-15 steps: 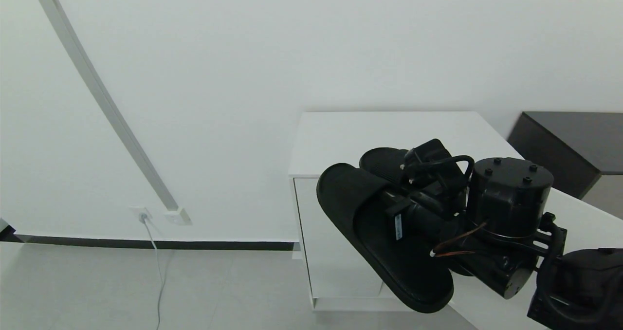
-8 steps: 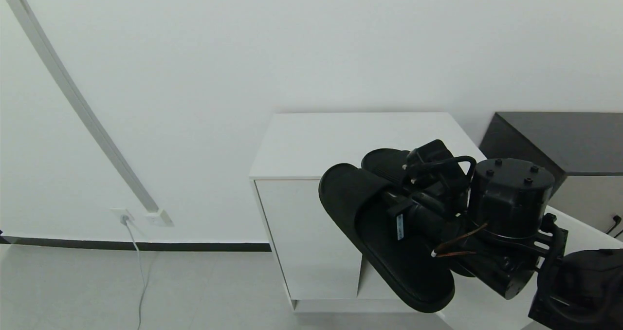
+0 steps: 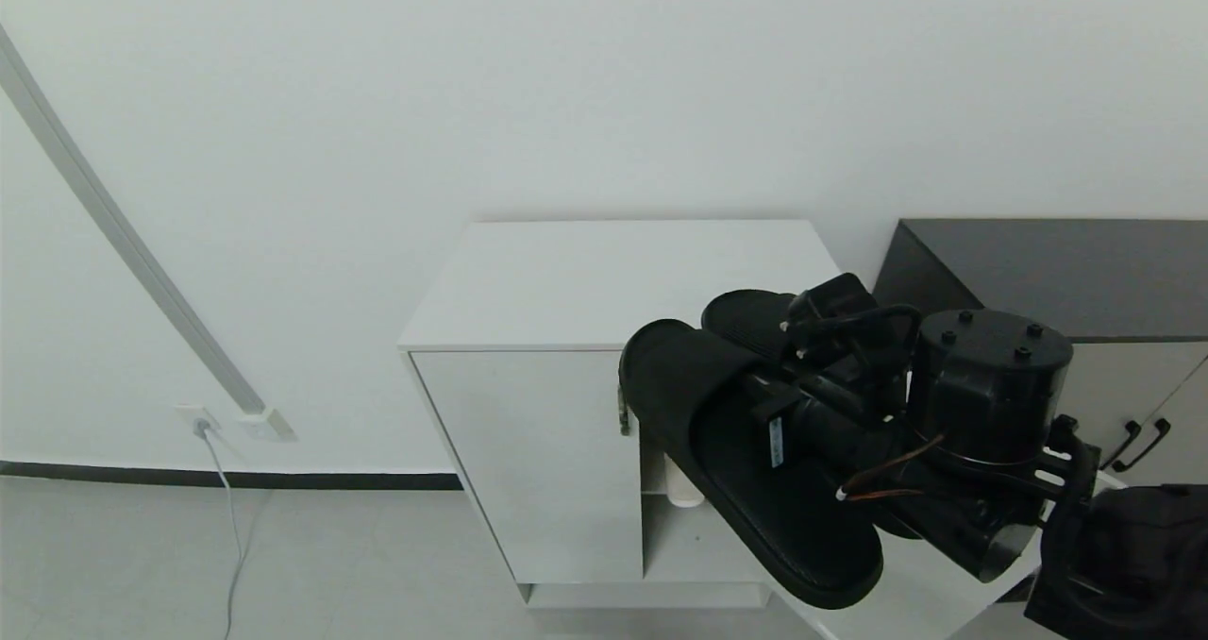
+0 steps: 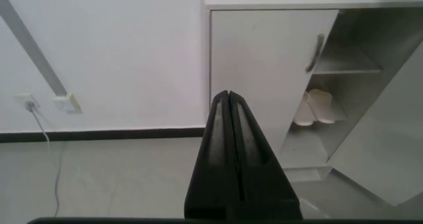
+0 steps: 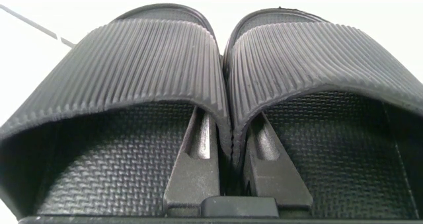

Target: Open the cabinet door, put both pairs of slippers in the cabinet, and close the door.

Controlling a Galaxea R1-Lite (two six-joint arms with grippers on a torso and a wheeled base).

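Left wrist view has the left pincer (image 4: 228, 100) clenched on nothing, facing the cabinet (image 4: 264, 65), whose door (image 4: 390, 158) stands open with a white pair (image 4: 316, 107) shelved. Rightward, the right pincer (image 5: 231, 131) grips the black slippers (image 3: 755, 470) aloft. By my judgement, stowing them and closing remain.

Cabinet (image 3: 613, 281) open on its right half, white slippers (image 4: 316, 108) lying inside; left door (image 3: 528, 451) shut across the rest.
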